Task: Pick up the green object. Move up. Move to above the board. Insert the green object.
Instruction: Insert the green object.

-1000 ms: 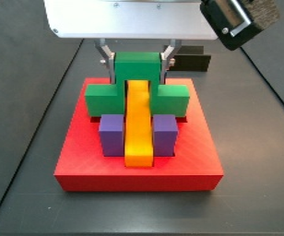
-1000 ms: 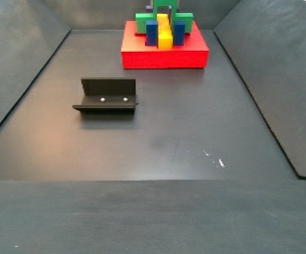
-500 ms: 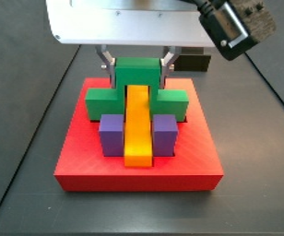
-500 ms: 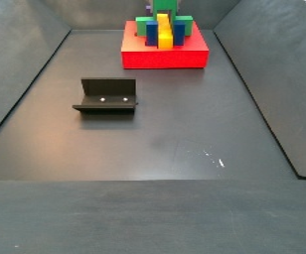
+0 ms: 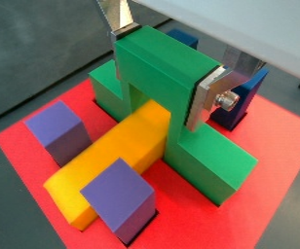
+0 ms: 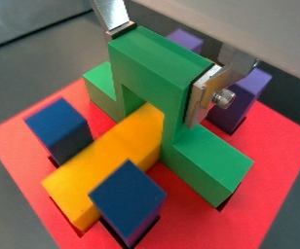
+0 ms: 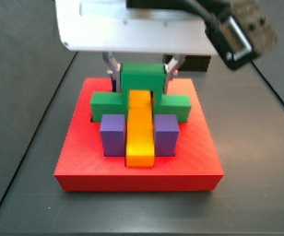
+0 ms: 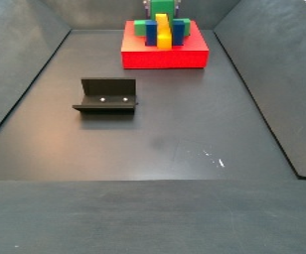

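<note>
Two silver fingers [image 5: 215, 89] of our gripper [image 5: 166, 49] clamp the raised middle cube of the green object [image 5: 166, 102], one plate on each flat side, which gives a square, slip-free hold on a smooth blocky shape. In the side view the gripper [image 7: 141, 66] sits in the upper middle of the frame, its fingers under its white body, with the green object [image 7: 139, 92] across the middle of the board [image 7: 138, 157].

We hold the piece so that its bridge straddles the yellow bar [image 5: 114, 160]; the bar runs through the gap beneath the raised cube, and the two lower side cubes drop either side of it. We judge it to be down in its slot or nearly so, though the frames do not show the underside, so we cannot tell whether it is fully seated.

Everything looks like matte plastic with crisp edges. The board is a thick red slab with a finely ridged top. Purple blocks [image 7: 112, 135] flank the bar nearer the camera. In the wide side view the fixture [image 8: 106, 96] stands well apart, at centre left on the dark floor.
</note>
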### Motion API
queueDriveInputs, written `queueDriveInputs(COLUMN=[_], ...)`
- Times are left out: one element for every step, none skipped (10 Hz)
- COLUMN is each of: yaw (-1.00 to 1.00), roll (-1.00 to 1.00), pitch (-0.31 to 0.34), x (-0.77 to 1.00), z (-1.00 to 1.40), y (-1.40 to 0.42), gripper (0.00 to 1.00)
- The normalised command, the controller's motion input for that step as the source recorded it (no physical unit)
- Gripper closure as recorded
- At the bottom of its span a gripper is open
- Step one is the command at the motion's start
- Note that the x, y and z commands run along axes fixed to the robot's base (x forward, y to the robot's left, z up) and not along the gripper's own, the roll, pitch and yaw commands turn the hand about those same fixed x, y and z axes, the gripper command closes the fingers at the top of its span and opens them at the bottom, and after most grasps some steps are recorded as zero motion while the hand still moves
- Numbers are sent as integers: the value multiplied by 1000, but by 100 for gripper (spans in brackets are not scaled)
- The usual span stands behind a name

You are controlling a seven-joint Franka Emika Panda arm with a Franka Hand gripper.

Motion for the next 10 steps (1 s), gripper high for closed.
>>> queueDriveInputs(yaw=[0, 0, 0, 0, 0, 0, 0, 0, 0, 0], roll=[126, 129, 160, 170, 177, 191, 189, 151, 99, 0], pitch=[0, 0, -44, -90, -131, -137, -123, -123, -117, 0], x=[454, 340, 97, 0, -49, -40, 0, 0, 0, 0], z=[-137, -166, -349, -589, -686, -717, -729, -780, -640, 0], y=[-14, 0, -37, -51, -120, -180, -151, -80, 0, 0], gripper=[100, 100, 100, 100, 100, 100, 100, 100, 100, 100])
